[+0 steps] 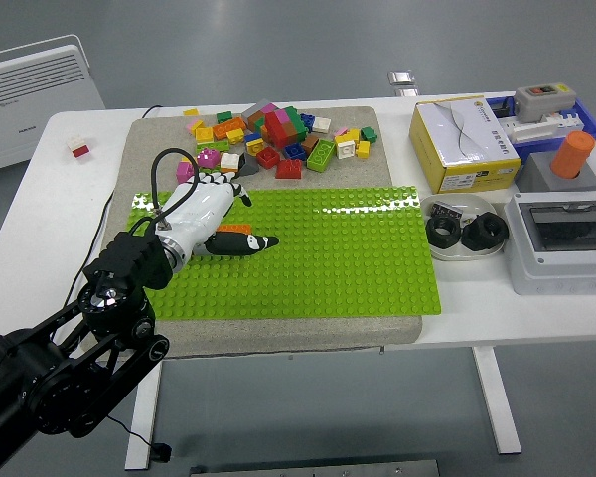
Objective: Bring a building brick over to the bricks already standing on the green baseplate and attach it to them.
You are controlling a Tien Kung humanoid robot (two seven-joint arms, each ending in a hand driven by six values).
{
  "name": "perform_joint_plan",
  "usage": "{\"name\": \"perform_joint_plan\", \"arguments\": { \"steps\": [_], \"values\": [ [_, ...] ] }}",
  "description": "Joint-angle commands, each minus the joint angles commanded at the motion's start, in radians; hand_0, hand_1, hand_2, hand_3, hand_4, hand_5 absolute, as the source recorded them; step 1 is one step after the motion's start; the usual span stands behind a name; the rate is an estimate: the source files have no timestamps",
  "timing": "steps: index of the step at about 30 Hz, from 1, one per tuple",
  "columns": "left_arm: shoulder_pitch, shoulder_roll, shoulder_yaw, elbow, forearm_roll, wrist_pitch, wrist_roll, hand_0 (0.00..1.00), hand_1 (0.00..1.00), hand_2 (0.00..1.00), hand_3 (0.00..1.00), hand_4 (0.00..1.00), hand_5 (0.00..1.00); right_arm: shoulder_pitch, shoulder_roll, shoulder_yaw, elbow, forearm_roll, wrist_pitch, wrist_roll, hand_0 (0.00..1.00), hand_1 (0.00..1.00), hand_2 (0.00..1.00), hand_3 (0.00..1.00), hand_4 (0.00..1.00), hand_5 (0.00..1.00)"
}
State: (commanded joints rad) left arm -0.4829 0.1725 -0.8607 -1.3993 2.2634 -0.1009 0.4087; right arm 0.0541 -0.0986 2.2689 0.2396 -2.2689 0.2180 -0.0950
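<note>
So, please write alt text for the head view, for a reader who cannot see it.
The robot's left hand rests over an orange brick on the green baseplate, fingers spread. Loose bricks lie piled behind the plate on a grey mat.

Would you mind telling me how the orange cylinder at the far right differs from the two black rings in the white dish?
The orange cylinder is bright, solid-looking and stands tilted on a grey block; the two black rings are dark, have holes through them and lie flat in a white dish. The cylinder is single, the rings a pair side by side. Both sit at the table's right side, untouched.
</note>
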Motion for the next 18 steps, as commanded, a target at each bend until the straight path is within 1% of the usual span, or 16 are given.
{"name": "perform_joint_plan", "arguments": {
  "steps": [11, 18],
  "values": [
    [0.026, -0.007, -0.018, 0.054, 0.0, -0.007, -0.001, 0.998, 0.998, 0.998, 0.702, 0.998, 0.747, 0.002, 0.001, 0.0, -0.001, 0.0, -0.003, -0.001, 0.653, 0.555, 0.658, 0.678, 0.725, 0.998],
    [0.029, -0.008, -0.035, 0.067, -0.006, -0.013, -0.003, 0.998, 0.998, 0.998, 0.705, 0.998, 0.742, 0.002, 0.002, 0.0, -0.003, 0.0, -0.004, -0.001, 0.654, 0.556, 0.658, 0.679, 0.724, 0.998]
  ]
}}
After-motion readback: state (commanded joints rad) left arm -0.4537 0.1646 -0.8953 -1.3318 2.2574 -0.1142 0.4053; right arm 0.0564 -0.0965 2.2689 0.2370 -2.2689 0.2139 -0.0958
